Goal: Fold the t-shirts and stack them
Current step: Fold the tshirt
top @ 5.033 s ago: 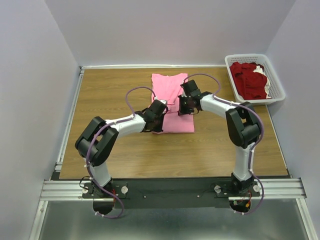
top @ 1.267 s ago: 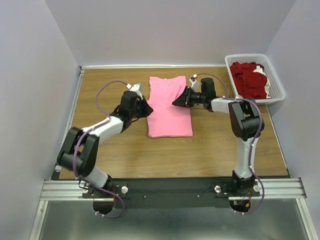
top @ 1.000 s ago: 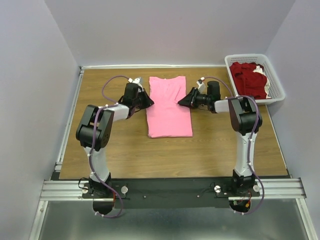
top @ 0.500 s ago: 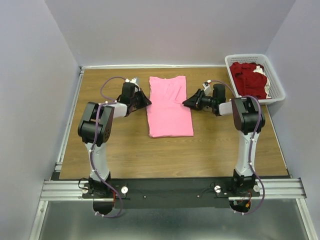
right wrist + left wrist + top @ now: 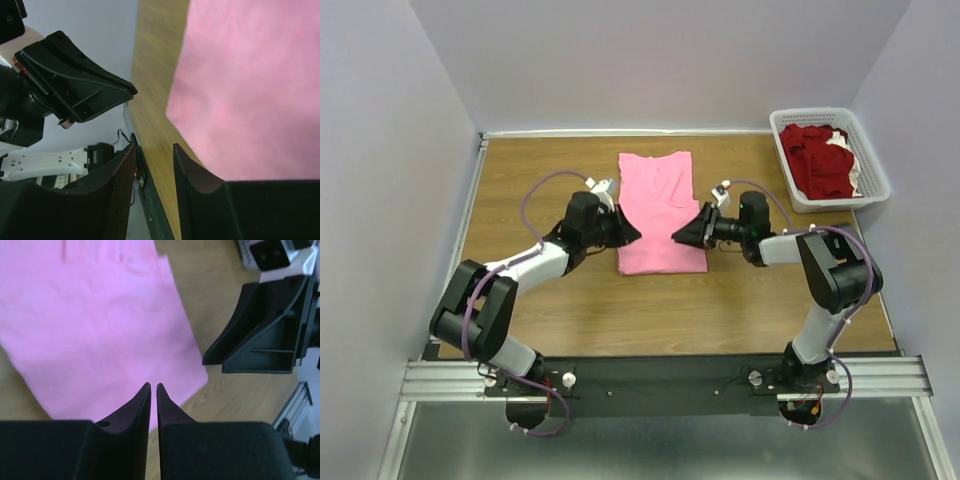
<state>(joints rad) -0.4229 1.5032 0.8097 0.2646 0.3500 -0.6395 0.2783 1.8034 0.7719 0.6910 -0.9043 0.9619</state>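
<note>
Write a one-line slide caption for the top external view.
Left gripper and right gripper flank the pink t-shirt; dark red shirts fill the basket.

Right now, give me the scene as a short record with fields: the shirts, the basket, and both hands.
pink t-shirt: folded narrow, lying flat on the table
dark red t-shirts: heaped unfolded in the basket
basket: white lattice, far right corner
left hand: fingers together, nothing held, over the pink shirt's near left part
right hand: fingers slightly apart, nothing held, over its near right part
</note>
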